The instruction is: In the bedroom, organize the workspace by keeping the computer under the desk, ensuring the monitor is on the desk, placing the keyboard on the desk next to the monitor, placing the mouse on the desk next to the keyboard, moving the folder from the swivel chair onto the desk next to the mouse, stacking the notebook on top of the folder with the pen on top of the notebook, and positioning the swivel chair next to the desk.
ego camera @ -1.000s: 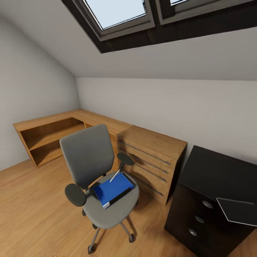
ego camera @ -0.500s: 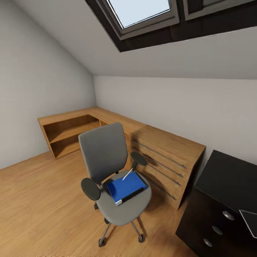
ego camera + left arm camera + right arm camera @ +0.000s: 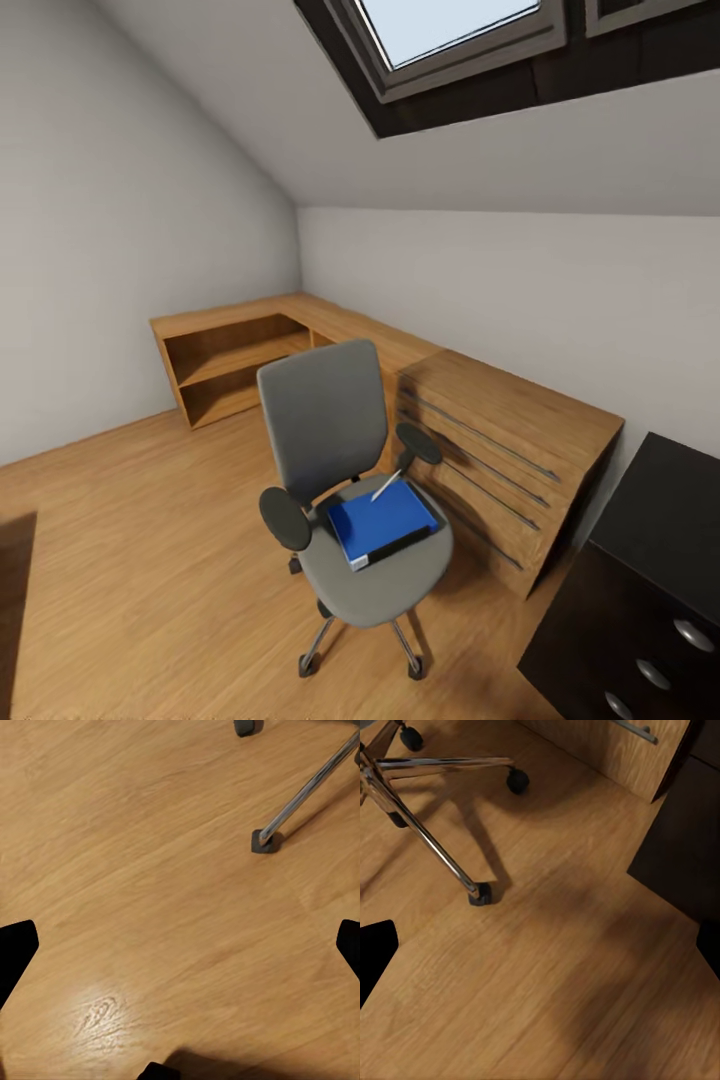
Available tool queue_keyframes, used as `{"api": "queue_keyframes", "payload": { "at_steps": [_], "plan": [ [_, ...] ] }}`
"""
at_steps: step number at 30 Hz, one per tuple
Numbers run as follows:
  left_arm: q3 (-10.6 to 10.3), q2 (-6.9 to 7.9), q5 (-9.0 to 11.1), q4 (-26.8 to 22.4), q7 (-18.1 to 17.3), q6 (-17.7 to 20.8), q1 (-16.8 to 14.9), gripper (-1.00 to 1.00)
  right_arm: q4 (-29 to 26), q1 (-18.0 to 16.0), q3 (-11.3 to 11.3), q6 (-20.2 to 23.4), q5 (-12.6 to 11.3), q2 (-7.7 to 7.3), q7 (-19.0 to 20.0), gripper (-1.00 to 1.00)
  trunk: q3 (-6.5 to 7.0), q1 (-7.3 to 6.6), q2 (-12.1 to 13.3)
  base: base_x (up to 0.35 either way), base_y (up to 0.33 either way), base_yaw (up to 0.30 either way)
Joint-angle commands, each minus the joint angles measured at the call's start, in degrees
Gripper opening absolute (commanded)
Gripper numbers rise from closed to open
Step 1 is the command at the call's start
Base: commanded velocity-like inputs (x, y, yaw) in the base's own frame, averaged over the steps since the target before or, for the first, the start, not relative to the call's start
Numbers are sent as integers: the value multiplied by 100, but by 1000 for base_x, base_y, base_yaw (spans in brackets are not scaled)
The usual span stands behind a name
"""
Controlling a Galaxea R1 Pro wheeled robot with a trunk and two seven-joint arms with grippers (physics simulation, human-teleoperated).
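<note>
Head view: the camera has panned left since the earlier frame. The grey-upholstered swivel chair [image 3: 345, 490] on the wooden floor [image 3: 140, 560] carries the bright blue folder [image 3: 383, 520], beside the light wood cabinet [image 3: 505, 450] and black desk pedestal [image 3: 650, 590].

Left wrist: the left gripper [image 3: 180, 945] is spread wide above the floor.

Right wrist: the right gripper [image 3: 540, 945] is likewise spread, near the chair's chrome legs.

A light wood L-shaped cabinet [image 3: 330, 335] ran along two white walls [image 3: 120, 220], with open shelf bays at one end and a drawer section with bar handles [image 3: 480, 455] at the other. The wood plank floor [image 3: 130, 560] was bare. A dark-framed skylight [image 3: 460, 40] was set in the sloped ceiling.
</note>
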Motion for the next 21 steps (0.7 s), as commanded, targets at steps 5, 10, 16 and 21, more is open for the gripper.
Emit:
{"api": "queue_keyframes", "payload": {
  "at_steps": [5, 10, 16, 21],
  "plan": [
    [-44, 8, 60, 0, 32, -37, -9, 100, 5, -4, -17, -33, 63, 1, 24, 100, -50, 0, -3, 0, 0, 21],
    [-44, 1, 60, 0, 32, -37, -9, 100, 5, -4, -16, -44, 62, 0, 20, 100, -76, 0, -3, 0, 0, 203],
    [-56, 0, 57, 21, 32, -37, -8, 100, 5, -4, -20, -45, 63, 0, 19, 100, -98, 0, -3, 0, 0, 243],
    [-74, -5, 52, 150, 32, -43, -10, 100, 5, -4, -23, -45, 63, 0, 20, 100, -116, 0, -3, 0, 0, 245]
  ]
}}
